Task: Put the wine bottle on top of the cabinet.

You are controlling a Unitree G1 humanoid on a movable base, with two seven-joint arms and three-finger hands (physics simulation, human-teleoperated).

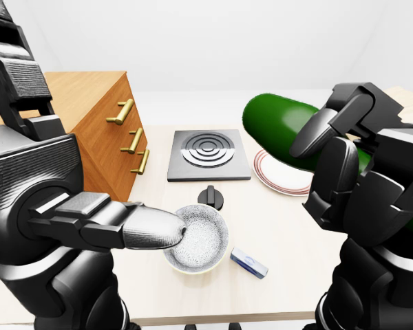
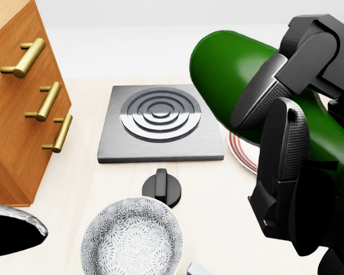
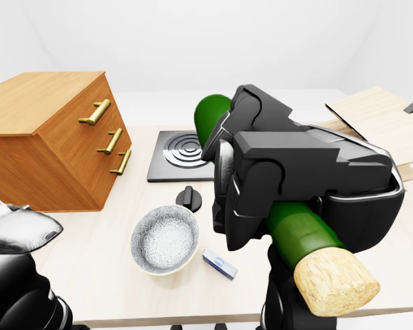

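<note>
Left-eye view: wine bottle [image 1: 279, 130] carried in the air above the counter [image 1: 282, 227], lying nearly level, rounded base toward the cabinet [image 1: 89, 130]. Right hand [image 1: 354, 172] wrapped round its body, fingers [image 1: 316, 130] closed on the glass. Left hand [image 1: 103, 227] empty at the near left, fingers stretched out, over the patterned bowl [image 1: 199, 240].

Head view: green body [image 2: 235, 69] filling the upper right, over the plate [image 2: 241, 152] and the edge of the stove plate [image 2: 160, 123]. Cabinet well apart at the left.

Right-eye view: cork [image 3: 330, 278] pointing toward the camera, neck emerging below the right hand [image 3: 282, 185]. Probably heavy, stiff, smooth and breakable; grip round the wide body seems sound, though glossy glass could slide when tipped upright. Best held firm at mid-body.
</note>
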